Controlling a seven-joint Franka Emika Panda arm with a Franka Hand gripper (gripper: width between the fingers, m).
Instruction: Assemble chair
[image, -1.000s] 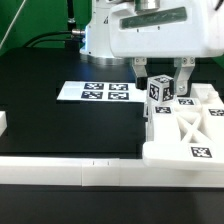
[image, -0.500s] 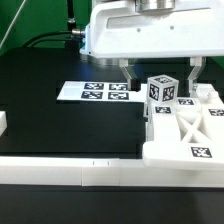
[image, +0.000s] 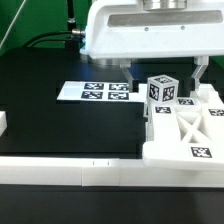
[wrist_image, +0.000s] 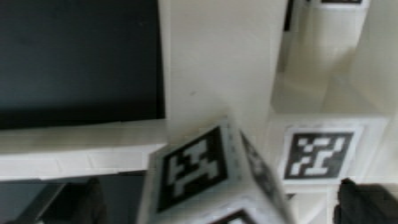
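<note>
Exterior view, end effector (image: 163, 72) spread wide, straddling boxy tagged white leg block (image: 160, 90), X-braced frame (image: 195, 128).

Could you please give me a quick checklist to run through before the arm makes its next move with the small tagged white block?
1. Gripper open: ok, fingers spread wide on either side of the block.
2. Small white plastic leg block released: ok, no finger touches it.
3. Block upright on the assembly: ok, though seating depth cannot tell.
4. White X-braced frame resting beside the block: ok.
5. Flat white marker board right beside the parts: ok.
6. Block's tags readable in wrist view: ok, slightly blurred.
</note>
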